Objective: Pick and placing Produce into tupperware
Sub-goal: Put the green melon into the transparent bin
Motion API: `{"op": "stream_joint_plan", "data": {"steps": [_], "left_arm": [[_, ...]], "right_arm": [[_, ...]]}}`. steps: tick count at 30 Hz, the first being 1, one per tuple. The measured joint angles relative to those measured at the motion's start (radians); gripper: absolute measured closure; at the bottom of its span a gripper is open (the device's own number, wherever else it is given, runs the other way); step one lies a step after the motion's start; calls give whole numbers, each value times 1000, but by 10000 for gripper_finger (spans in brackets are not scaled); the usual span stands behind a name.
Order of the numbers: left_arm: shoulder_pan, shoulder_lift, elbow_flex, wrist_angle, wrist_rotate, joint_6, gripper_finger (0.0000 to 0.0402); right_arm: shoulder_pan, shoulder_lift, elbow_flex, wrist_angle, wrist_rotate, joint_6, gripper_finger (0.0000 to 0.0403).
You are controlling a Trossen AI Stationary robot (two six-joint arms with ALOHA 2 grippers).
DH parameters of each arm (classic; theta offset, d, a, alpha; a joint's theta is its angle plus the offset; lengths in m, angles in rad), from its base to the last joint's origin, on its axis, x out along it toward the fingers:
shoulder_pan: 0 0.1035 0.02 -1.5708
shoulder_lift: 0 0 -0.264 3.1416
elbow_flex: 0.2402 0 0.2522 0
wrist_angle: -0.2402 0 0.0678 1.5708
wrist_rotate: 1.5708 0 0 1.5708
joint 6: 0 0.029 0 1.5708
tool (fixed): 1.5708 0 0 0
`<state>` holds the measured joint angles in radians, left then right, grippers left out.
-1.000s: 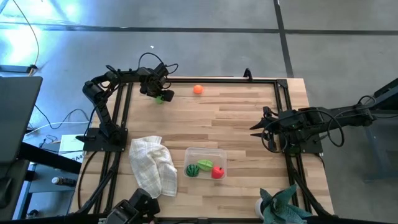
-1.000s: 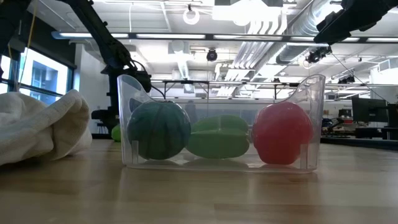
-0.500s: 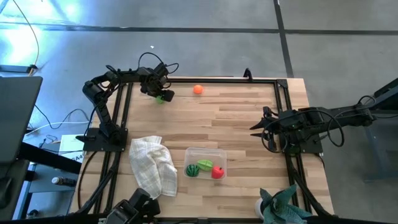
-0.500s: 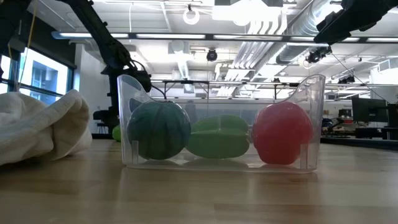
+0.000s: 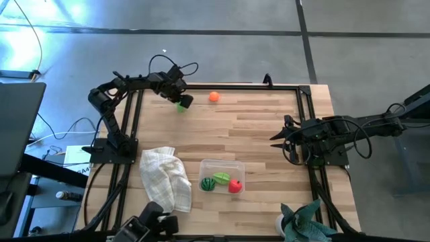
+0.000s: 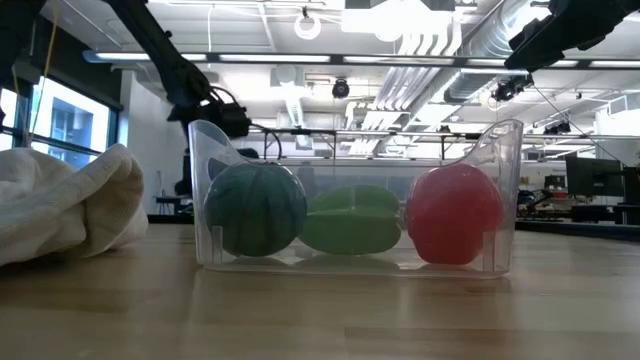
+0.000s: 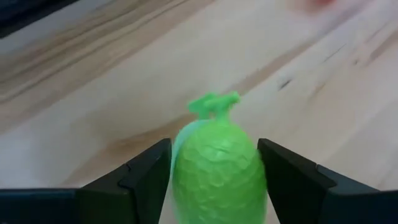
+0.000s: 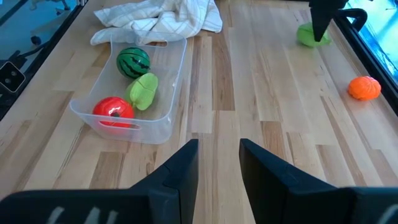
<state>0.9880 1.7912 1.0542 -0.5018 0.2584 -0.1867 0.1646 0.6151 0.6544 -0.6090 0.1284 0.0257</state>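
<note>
The clear tupperware (image 5: 232,165) stands on the table's near middle and holds a round dark-green striped toy (image 5: 207,183), a light-green one (image 5: 222,177) and a red one (image 5: 234,185). The orange toy (image 5: 213,96) lies near the far edge. My left gripper (image 5: 180,102) is at the far left and shut on a bright green lumpy toy (image 7: 214,171) with a small stem. My right gripper (image 8: 219,163) waits mostly closed above the table's right side, touching nothing. My left gripper pinches the green lumpy toy by its two flanks (image 7: 180,174) between the two fingers (image 7: 146,177). It comes from above, pointing down. The stem end (image 7: 213,102) sticks out past the fingers. The toy hangs below the gripper, a little above the wood.
A crumpled white checked cloth (image 5: 164,178) lies left of the tupperware. A teal spiky plant-like thing (image 5: 302,225) stands at the near right corner. A black frame (image 5: 235,86) runs along the table's edges. Bare wood lies between the far edge and the tupperware.
My left gripper has moved a little toward the table's right and up, carrying the green lumpy toy. In the low view the green shape that lay at table height left of the tupperware no longer shows there.
</note>
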Motion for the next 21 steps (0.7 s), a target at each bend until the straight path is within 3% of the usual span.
{"op": "stream_joint_plan", "data": {"steps": [21], "left_arm": [[-2, -42, 0, -41, 22, 74, 173]], "right_arm": [[0, 0, 0, 0, 0, 0, 297]]}}
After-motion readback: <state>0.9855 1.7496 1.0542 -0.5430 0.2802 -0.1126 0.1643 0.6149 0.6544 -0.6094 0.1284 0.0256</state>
